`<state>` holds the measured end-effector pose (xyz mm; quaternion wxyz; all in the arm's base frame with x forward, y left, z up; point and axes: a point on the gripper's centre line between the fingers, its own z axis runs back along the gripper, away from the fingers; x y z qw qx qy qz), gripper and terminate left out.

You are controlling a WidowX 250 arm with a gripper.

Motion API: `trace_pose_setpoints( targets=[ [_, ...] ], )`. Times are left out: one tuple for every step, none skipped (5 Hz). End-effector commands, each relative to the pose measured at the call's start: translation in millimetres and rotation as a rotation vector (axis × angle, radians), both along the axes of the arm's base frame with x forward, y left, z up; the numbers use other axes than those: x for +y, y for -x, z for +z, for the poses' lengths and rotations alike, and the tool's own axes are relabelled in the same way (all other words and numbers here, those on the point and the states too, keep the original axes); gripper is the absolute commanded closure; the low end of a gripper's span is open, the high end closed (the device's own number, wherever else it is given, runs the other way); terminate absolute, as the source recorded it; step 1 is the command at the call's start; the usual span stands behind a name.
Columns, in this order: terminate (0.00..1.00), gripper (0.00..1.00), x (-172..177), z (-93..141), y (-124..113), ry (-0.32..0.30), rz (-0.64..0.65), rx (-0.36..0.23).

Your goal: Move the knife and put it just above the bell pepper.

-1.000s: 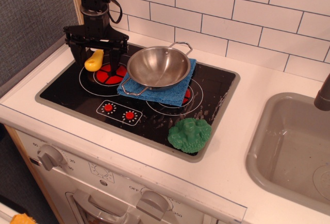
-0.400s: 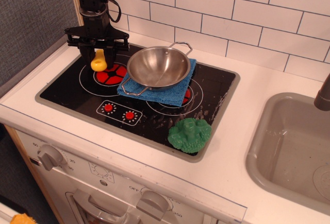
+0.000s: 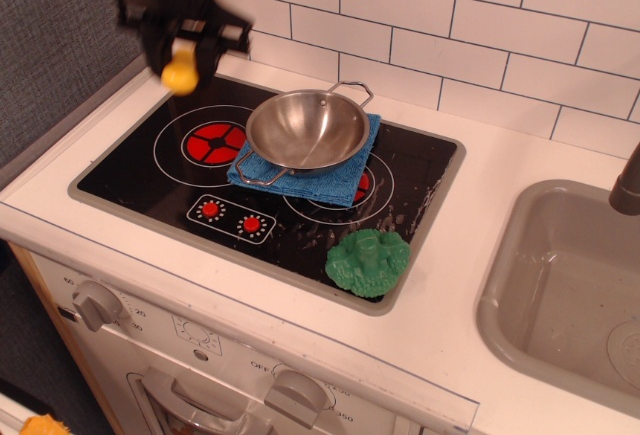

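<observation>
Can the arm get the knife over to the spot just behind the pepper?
Probably yes. The gripper holds the knife high above the stove, and the glass behind the pepper looks bare; the pan sits lower.

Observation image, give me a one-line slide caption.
Pincer holds the yellow-handled knife above the stovetop, far from the green bell pepper.

Pan (image 3: 307,130) on cloth (image 3: 310,177), pepper (image 3: 368,260) in front
</observation>
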<state>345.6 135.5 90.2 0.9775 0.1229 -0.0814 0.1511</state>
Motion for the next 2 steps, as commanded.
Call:
trace_pose_setpoints(
  targets=[
    [0.0,1.0,-77,36,-23,0.074,-0.248,-0.076],
    [0.0,1.0,-128,15,-20,0.11,-0.33,-0.053]
  ],
)
